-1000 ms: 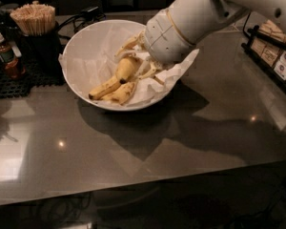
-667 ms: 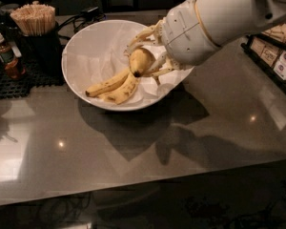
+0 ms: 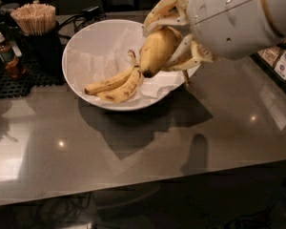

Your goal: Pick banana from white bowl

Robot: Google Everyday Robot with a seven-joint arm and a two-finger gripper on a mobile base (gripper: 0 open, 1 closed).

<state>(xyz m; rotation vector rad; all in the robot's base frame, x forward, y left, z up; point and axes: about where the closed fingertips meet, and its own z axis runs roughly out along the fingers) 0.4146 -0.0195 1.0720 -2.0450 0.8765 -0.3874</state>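
Item 1. Gripper (image 3: 158, 46): at about 1 o'clock in the view, over the 3 o'clock side of the white bowl (image 3: 72, 51). It sits on the end of a thick white arm (image 3: 229, 18) that enters from the upper right corner. Its cream-coloured fingers (image 3: 163, 6) are closed around the banana (image 3: 155, 57), one along the top and the others beneath.

Item 2. Banana: plump and yellow, clamped in the gripper. It is tilted, with the dark tip pointing down toward 7 o'clock and the upper end hidden among the fingers. It lies over the bowl's inside, near the 3 o'clock rim. The tip appears to be clear of the paper sheet (image 3: 100, 56), though the angle leaves this uncertain.

Item 3. White bowl: wide and round, standing on the counter (image 3: 133, 147) at about 11 o'clock in the view. It is lined with the crinkled white paper sheet, which spills over the rim at 3 o'clock.

Item 4. Pair of bananas (image 3: 115, 86): slimmer and brown-flecked, joined at one stem. They lie on the paper toward the bowl's 6 o'clock side, with the stem just beside the held banana's tip.

Item 5. Counter: grey and glossy, showing light spots and the shadow of the arm below the bowl.

Item 6. Cup of wooden sticks (image 3: 34, 19): at the bowl's 10 o'clock, on a black mat (image 3: 14, 80).

Item 7. Small bottle (image 3: 5, 55): brown contents, on the same mat at the bowl's 9 o'clock.

Item 8. Rack of packets (image 3: 282, 63): at the view's 3 o'clock edge.
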